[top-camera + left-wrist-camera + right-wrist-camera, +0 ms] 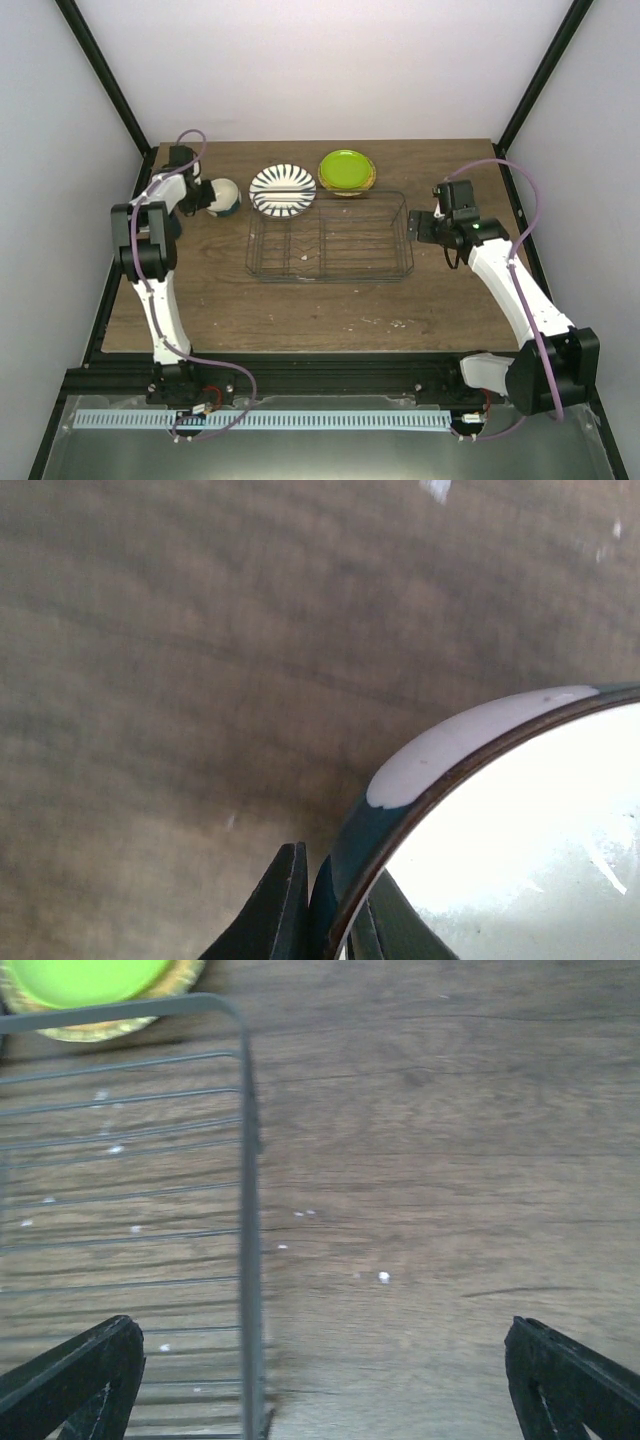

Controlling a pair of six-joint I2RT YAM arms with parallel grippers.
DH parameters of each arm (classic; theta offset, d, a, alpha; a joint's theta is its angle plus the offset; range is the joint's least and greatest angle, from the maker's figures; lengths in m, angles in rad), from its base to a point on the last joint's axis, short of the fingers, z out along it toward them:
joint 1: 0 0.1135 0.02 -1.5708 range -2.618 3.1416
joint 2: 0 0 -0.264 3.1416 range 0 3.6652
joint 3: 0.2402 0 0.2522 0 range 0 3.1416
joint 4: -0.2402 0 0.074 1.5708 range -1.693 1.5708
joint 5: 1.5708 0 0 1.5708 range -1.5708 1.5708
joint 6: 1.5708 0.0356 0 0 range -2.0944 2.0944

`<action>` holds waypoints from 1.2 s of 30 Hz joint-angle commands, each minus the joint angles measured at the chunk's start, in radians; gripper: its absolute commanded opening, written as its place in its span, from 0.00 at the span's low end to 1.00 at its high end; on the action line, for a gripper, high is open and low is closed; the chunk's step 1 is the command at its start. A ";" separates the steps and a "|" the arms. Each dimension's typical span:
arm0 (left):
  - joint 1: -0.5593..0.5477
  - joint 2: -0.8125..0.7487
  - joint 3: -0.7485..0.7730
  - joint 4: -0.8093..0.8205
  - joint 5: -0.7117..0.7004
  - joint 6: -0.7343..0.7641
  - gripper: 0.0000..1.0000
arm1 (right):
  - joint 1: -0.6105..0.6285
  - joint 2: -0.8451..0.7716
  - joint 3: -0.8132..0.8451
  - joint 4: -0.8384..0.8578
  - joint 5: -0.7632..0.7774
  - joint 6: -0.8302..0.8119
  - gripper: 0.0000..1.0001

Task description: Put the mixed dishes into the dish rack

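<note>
The small cream bowl with a blue base (224,197) sits at the back left of the table. My left gripper (204,196) is shut on its rim. In the left wrist view the gripper (340,868) has one finger outside the bowl (470,735) and one inside. The white plate with black stripes (282,190) and the lime-green plate (347,170) lie flat behind the dish rack (330,240). My right gripper (416,228) is open and empty, just off the rack's right end. In the right wrist view (320,1390) the rack's end wire (248,1210) runs between its fingers. The mug is partly visible beneath my left arm.
The green plate's edge shows at the top left of the right wrist view (90,985). Black frame posts stand at the table's back corners. Bare wood lies right of the rack (430,1160) and in front of it (300,310).
</note>
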 commanded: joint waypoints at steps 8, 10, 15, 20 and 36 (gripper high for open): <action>0.076 -0.482 -0.283 0.262 0.271 -0.107 0.00 | 0.009 -0.151 -0.094 0.293 -0.528 -0.007 1.00; 0.076 -0.552 -0.294 0.274 0.276 -0.116 0.00 | 0.008 -0.153 -0.082 0.297 -0.552 -0.008 1.00; 0.059 -0.735 -0.364 0.315 0.322 -0.142 0.00 | 0.008 -0.168 -0.113 0.377 -0.613 0.044 1.00; -0.092 -0.903 -0.502 0.341 0.255 -0.138 0.00 | 0.032 -0.133 -0.132 0.412 -0.663 0.085 1.00; -0.495 -1.022 -0.667 0.418 0.165 -0.211 0.00 | 0.201 -0.062 -0.134 0.577 -0.778 0.225 1.00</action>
